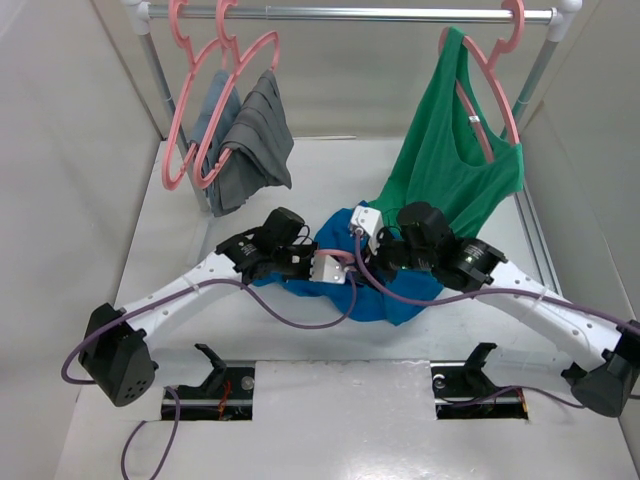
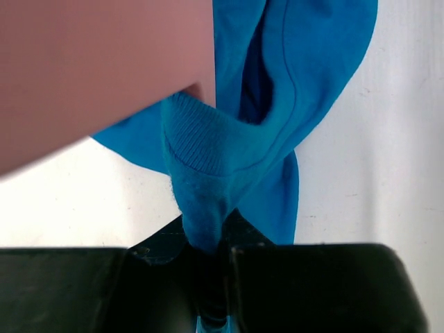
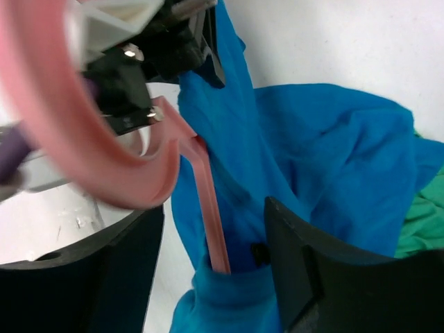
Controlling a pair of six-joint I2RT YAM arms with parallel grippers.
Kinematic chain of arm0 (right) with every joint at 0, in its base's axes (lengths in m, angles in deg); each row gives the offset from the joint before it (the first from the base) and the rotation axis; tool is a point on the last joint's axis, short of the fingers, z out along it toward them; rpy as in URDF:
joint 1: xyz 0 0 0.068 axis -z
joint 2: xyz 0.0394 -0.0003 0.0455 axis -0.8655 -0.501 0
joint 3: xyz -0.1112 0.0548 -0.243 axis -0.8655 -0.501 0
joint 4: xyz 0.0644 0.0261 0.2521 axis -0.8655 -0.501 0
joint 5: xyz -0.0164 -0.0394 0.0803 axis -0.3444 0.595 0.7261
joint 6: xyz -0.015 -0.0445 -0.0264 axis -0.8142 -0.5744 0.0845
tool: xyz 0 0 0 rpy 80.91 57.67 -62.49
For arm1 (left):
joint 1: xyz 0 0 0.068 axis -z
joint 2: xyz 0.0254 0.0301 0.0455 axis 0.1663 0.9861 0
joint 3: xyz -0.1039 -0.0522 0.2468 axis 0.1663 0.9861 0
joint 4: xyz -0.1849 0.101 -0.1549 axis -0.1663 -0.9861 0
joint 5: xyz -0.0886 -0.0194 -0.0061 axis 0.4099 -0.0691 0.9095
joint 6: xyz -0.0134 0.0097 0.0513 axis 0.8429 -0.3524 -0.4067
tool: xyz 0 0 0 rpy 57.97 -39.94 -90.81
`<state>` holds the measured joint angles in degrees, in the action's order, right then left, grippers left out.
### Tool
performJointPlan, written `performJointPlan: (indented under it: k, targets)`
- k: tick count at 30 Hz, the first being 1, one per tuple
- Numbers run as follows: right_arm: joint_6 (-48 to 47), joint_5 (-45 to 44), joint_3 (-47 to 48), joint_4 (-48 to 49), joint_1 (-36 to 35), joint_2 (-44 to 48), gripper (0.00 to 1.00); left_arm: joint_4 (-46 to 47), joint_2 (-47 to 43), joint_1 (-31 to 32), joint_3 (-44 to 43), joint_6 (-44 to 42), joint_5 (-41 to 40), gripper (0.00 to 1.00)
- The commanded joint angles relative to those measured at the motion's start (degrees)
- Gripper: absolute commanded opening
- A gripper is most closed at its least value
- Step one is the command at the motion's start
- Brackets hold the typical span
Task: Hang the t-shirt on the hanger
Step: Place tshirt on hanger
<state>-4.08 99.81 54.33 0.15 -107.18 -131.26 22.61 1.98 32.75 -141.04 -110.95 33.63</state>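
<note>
**Desk:** What hung at the left of the overhead view?

**Photographer:** Grey garments (image 1: 250, 140) drooped from two pink hangers (image 1: 190, 120) on the metal rail (image 1: 350, 14), above the white table (image 1: 180, 250).

**Desk:** And the left arm?

**Photographer:** The left gripper (image 2: 211, 260) was clamped on the ribbed collar of the bright blue t-shirt (image 2: 208, 152), with the fabric pinched between its black fingers. The t-shirt lay bunched on the table at centre, between the two arms.

**Desk:** Where was the hanger?

**Photographer:** The pink hanger (image 3: 208, 201) sat in the middle too. Its straight bar ran down into the blue cloth and its hook curved beside the other arm's hardware. The right gripper (image 3: 215, 215) straddled that bar with its jaws spread apart, and neither finger could be seen pressing it.

**Desk:** Any writing?

**Photographer:** Only a small white tag (image 1: 474, 120) at the neckline of the green tank top (image 1: 450, 180) hanging at right, too small to read.
</note>
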Motion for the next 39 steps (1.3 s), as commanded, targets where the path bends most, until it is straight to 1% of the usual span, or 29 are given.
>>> performJointPlan:
  k: [1, 3, 4, 5, 7, 8, 10, 11, 14, 15, 19, 21, 23, 25, 26, 28, 29, 33, 34, 35, 36, 37, 39]
  targets:
    - [-1.2, -0.8, -0.9, 5.8, -0.7, 0.1, 0.64, 0.5, -2.4, 0.3, -1.5, 0.0, 4.3, 0.00]
    - [0.0, -2.8, -0.9, 6.6, -0.7, -1.1, 0.60, 0.5, -2.4, 0.3, -1.5, 1.0, 4.3, 0.00]
    - [0.0, -2.8, -1.5, 7.2, -0.7, -1.1, 0.52, 0.5, -2.4, 0.3, -2.2, 2.2, 4.9, 0.00]
    - [0.6, -2.8, -1.5, 7.3, -0.7, -1.7, 0.46, 0.5, -2.4, 0.3, -2.2, 2.7, 4.9, 0.00]
    - [1.1, -2.8, -2.1, 8.5, -0.7, -1.7, 0.33, 0.5, -2.4, -1.4, -2.8, 3.5, 7.1, 0.00]
    - [1.7, -2.8, -2.8, 8.5, -0.7, -1.7, 0.19, 1.0, -2.4, -1.4, -2.8, 4.4, 7.1, 0.00]
    - [2.4, -3.4, -3.4, 9.0, -0.7, -0.7, 0.05, 1.0, -2.4, -2.2, -3.3, 4.9, 7.8, 0.00]
    - [2.9, -3.4, -4.0, 9.0, -0.7, 0.0, 0.00, 1.6, -2.4, -2.2, -3.3, 5.6, 6.9, 0.00]
    - [3.4, -4.7, -6.7, 7.8, -0.7, 6.4, 0.00, 3.1, -2.4, -3.4, -2.8, 6.1, 5.0, 0.00]
    - [3.4, -4.7, -7.2, 7.8, -0.7, 6.4, 0.00, 3.7, -2.4, -4.4, -2.8, 6.9, 4.4, 0.00]
    - [4.0, -5.3, -9.3, 5.2, -0.7, 16.3, 0.00, 5.2, -1.2, -9.4, -3.4, 8.8, 3.4, 0.01]
    - [5.2, -5.9, -9.3, 3.0, -0.7, 19.0, 0.00, 5.2, -0.7, -11.1, -4.6, 8.9, 3.4, 0.11]
    - [5.8, -5.9, -9.8, 1.3, -0.7, 21.5, 0.00, 5.2, -0.7, -11.1, -4.6, 8.9, 3.4, 0.14]
    - [5.8, -5.9, -9.8, 0.8, -0.7, 22.1, 0.00, 5.7, -0.7, -11.1, -4.6, 8.9, 3.4, 0.19]
    - [6.4, -5.9, -9.3, 0.0, -0.7, 22.1, 0.00, 5.7, -0.2, -11.1, -4.6, 9.4, 2.8, 0.19]
    - [6.4, -5.9, -9.3, -0.7, -0.7, 22.1, 0.00, 6.2, 0.4, -11.1, -4.6, 9.4, 1.8, 0.22]
    - [6.4, -5.9, -8.7, -0.7, -0.7, 22.1, 0.00, 6.2, 0.5, -11.1, -4.6, 9.4, 1.2, 0.32]
    - [6.4, -5.3, -8.1, 0.3, -0.7, 21.4, 0.00, 5.5, 0.5, -11.1, -5.2, 9.4, 3.7, 0.57]
    - [6.4, -5.3, -8.1, 1.2, -0.7, 21.4, 0.00, 5.5, -0.1, -11.1, -6.2, 9.9, 4.7, 0.66]
    - [6.4, -5.3, -8.1, 2.0, -0.7, 20.4, 0.00, 4.7, -0.1, -10.4, -7.4, 10.6, 6.7, 0.79]
    - [6.4, -5.3, -7.4, 2.0, -0.7, 19.9, 0.00, 4.2, -0.1, -10.4, -8.0, 11.1, 7.8, 0.86]
    - [6.9, -5.3, -7.4, 2.5, -0.7, 19.0, 0.00, 4.2, -0.8, -9.8, -9.3, 12.0, 10.1, 1.00]
    - [6.9, -5.3, -7.4, 3.7, -0.7, 18.5, 0.00, 4.2, -2.3, -9.8, -10.3, 13.1, 12.8, 1.00]
